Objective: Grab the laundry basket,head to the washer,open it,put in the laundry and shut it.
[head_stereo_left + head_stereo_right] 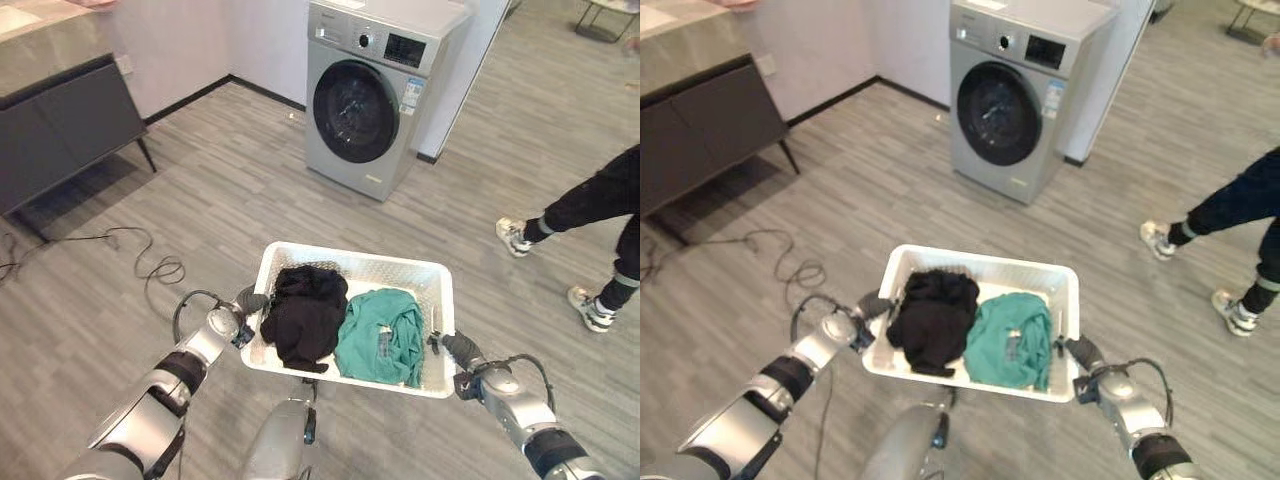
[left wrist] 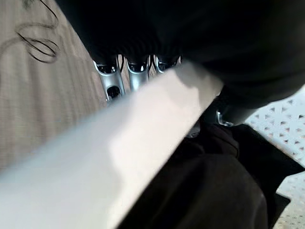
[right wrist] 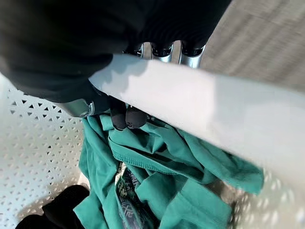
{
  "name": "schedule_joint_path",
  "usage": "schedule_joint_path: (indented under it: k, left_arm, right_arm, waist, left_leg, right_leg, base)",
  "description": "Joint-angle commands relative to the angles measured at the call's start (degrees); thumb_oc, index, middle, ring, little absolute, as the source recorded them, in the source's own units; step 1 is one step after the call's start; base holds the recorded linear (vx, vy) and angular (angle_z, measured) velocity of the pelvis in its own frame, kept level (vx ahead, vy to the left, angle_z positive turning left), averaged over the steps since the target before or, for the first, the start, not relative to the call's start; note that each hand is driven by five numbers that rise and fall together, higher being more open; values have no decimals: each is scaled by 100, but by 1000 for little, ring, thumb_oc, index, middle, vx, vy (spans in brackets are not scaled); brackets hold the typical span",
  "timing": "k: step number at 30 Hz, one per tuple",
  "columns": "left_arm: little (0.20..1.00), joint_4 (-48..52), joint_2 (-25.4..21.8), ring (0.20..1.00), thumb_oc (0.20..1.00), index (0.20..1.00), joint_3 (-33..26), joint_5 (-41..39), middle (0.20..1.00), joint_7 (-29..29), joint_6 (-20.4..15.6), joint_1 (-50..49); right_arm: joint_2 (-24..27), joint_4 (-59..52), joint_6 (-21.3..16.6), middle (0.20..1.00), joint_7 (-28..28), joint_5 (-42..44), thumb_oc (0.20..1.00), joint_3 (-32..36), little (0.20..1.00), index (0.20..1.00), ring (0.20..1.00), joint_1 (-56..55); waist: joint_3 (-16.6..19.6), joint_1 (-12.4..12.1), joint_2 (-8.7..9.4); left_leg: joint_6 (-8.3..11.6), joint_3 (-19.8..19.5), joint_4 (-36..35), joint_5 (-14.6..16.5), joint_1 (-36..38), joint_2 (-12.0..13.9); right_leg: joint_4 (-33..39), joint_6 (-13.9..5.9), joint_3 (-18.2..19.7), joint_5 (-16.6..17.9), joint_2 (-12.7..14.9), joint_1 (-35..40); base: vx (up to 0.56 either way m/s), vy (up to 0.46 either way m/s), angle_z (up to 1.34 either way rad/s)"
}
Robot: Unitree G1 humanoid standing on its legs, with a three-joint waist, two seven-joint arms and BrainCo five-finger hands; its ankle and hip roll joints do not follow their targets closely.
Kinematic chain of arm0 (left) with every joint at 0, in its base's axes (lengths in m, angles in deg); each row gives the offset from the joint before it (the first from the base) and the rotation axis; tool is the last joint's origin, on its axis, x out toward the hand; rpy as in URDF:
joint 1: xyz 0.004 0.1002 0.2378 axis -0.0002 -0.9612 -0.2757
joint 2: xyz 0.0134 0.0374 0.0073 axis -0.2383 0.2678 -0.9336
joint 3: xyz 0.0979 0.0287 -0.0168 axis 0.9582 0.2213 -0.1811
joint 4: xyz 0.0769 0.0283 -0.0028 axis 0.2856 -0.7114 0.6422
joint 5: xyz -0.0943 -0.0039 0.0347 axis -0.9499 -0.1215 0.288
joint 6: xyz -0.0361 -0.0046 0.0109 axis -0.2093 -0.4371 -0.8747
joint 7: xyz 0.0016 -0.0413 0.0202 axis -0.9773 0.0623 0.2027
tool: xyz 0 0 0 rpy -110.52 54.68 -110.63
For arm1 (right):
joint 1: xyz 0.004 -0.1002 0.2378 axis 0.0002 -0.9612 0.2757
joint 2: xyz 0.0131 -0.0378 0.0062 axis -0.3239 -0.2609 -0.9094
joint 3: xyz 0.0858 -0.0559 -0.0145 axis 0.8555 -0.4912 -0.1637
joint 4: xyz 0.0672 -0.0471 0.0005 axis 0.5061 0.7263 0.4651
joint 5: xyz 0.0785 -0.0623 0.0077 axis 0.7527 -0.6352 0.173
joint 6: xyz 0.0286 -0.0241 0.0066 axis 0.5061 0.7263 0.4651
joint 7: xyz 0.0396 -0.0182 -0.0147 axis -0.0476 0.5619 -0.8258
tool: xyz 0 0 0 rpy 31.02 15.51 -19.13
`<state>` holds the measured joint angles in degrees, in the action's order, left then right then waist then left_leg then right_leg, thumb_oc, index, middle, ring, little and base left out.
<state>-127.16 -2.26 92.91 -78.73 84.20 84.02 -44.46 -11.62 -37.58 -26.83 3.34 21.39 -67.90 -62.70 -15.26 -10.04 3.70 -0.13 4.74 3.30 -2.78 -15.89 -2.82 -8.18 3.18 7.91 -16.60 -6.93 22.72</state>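
Left eye view shows the white laundry basket carried level, so the black garment and green garment stay inside. The left hand and right hand curl over opposite rims, which the wrist views confirm. The washer stands at twelve o'clock, door closed; a person's legs at three.

Two head eyes looking down and forward, sharing basket, both arms and washer beyond, wrist views pressed close along each hand, left hand, right hand, over basket rim onto laundry inside
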Motion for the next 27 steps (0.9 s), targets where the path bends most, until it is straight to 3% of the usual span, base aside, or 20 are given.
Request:
schedule_joint_path:
  k: [1,2,4,5,6,7,8,9,11,12,13,15,18,19,21,22,23,25,26,27]
  left_arm:
    - [200,221,-312,200,200,200,-414,-56,200,-95,-353,411]
    - [200,239,-362,200,200,200,-421,-5,200,-111,-337,361]
    - [200,317,-427,200,200,200,-415,18,200,-59,-311,300]
    - [200,369,-447,200,200,200,-434,-24,200,-101,-300,322]
    - [200,369,-446,200,200,200,-438,-24,200,-101,-300,323]
    - [200,416,-453,200,200,200,-399,-37,200,-129,-289,432]
    - [200,416,-452,200,200,200,-400,-38,200,-129,-289,434]
    - [200,458,-440,200,200,200,-338,-49,200,-118,-294,499]
    - [200,580,-408,200,200,200,-247,-83,200,-90,-317,574]
    - [200,609,-402,200,200,200,-217,-83,200,-77,-327,609]
    - [200,630,-336,200,200,200,-150,-75,200,-87,-347,706]
    - [200,606,-278,200,200,200,-116,-34,200,-108,-372,790]
    - [200,554,-191,200,200,200,-63,24,200,-127,-409,844]
    - [200,451,-95,200,200,200,103,160,200,-145,-436,1035]
    - [200,448,-91,200,200,200,107,160,200,-146,-437,1036]
    - [200,415,-32,200,200,200,127,172,200,-144,-458,1047]
    - [200,419,38,200,200,200,148,122,200,-116,-479,1008]
    - [200,388,103,200,200,200,158,87,200,-97,-464,1012]
    - [200,541,65,200,200,200,108,-5,200,-118,-428,915]
    - [200,561,85,200,200,200,85,-21,200,-111,-403,893]
  right_arm:
    - [296,-122,-392,200,-48,0,200,504,200,200,200,162]
    - [217,-83,-414,200,-69,25,200,520,200,200,200,151]
    - [69,-70,-386,200,-138,2,200,526,200,200,200,249]
    - [69,-109,-396,200,-106,-33,200,535,200,200,200,302]
    - [71,-108,-395,200,-106,-33,200,533,200,200,200,306]
    - [118,-121,-412,200,-86,-6,200,584,200,200,200,343]
    - [120,-121,-411,200,-86,-6,200,584,200,200,200,346]
    - [154,-113,-428,200,-70,34,200,615,200,200,200,341]
    - [293,-85,-437,200,-12,24,200,717,200,200,200,299]
    - [347,-73,-443,200,21,47,200,790,200,200,200,286]
    - [426,-38,-462,200,74,97,200,901,200,200,200,260]
    - [463,-34,-481,200,101,150,200,968,200,200,200,266]
    - [497,-7,-515,200,113,116,200,1052,200,200,200,235]
    - [537,10,-510,200,133,109,200,1146,200,200,200,164]
    - [538,8,-509,200,133,109,200,1150,200,200,200,158]
    - [544,-10,-538,200,144,129,200,1176,200,200,200,112]
    - [615,-68,-557,200,153,200,200,1262,200,200,200,-86]
    - [618,-85,-581,200,153,260,200,1281,200,200,200,-145]
    - [664,-267,-646,200,208,334,200,1322,200,200,200,-274]
    - [679,-285,-634,200,251,320,200,1343,200,200,200,-302]
  waist:
    - [695,-40,-14]
    - [729,-75,145]
    - [619,64,123]
    - [510,227,-55]
    - [521,226,-67]
    - [384,424,-201]
    - [389,431,-212]
    - [339,535,-261]
    - [311,724,-299]
    - [314,776,-273]
    - [305,886,-221]
    - [284,957,-231]
    - [264,1029,-264]
    - [382,1084,-128]
    - [372,1086,-135]
    - [441,1128,-96]
    - [501,1197,-87]
    - [492,1204,-127]
    - [367,1151,-100]
    - [309,1141,-85]
  left_leg:
    - [-163,211,83,-722,-43,23]
    - [-272,267,271,-502,0,-87]
    - [-460,233,491,-67,385,-4]
    - [-569,126,460,144,792,111]
    - [-565,125,455,132,776,126]
    - [-571,-32,321,257,1242,162]
    - [-567,-41,312,244,1236,173]
    - [-528,-136,274,332,1439,162]
    - [-425,-328,325,471,1616,117]
    - [-353,-392,351,539,1653,87]
    - [-219,-598,398,733,1765,53]
    - [-140,-730,404,872,1874,83]
    - [-41,-854,459,1099,2084,174]
    - [122,-909,497,1263,2284,314]
    - [126,-917,494,1266,2300,324]
    - [198,-946,507,1145,2343,453]
    - [339,-993,841,894,2287,797]
    - [331,-1024,1340,778,2108,949]
    - [164,-1106,2740,241,1439,1033]
    - [91,-1025,2875,132,1262,1083]
  right_leg:
    - [-490,-726,-527,762,128,-704]
    - [-995,-1074,-535,1388,269,-796]
    - [-2770,-1788,-630,2559,397,-1500]
    - [-3592,-1716,-875,2500,516,-2097]
    - [-3591,-1711,-876,2514,502,-2118]
    - [-3612,-1414,-1174,2038,863,-2699]
    - [-3599,-1408,-1186,2052,853,-2701]
    - [-3278,-1245,-1363,1737,1031,-2949]
    - [-2385,-1133,-1503,1548,1146,-3076]
    - [-1825,-1137,-1407,1525,1201,-3160]
    - [-632,-1191,-1132,1623,1332,-3164]
    - [-88,-1267,-928,1802,1471,-3313]
    - [469,-1359,-1019,2129,1672,-3319]
    - [510,-1391,-1125,2200,1708,-3102]
    - [514,-1388,-1136,2196,1701,-3082]
    - [393,-1373,-1098,2210,1635,-3078]
    - [283,-1261,-1151,2084,1430,-2943]
    - [342,-1150,-1246,1979,1290,-2745]
    - [428,-830,-1224,1843,1005,-2433]
    - [478,-762,-1239,1792,972,-2340]
  base:
    - [570,55,-56]
    - [525,58,-54]
    - [622,109,-38]
    - [491,114,-9]
    - [491,140,-8]
    - [243,62,8]
    - [411,62,13]
    - [295,-34,47]
    - [405,-113,68]
    - [476,-299,70]
    - [351,-249,72]
    - [314,-250,96]
    - [302,-309,58]
    - [250,-327,50]
    - [157,-232,42]
    - [220,-412,60]
    - [305,-546,42]
    - [203,-443,39]
    - [100,-424,48]
    - [113,-482,-3]
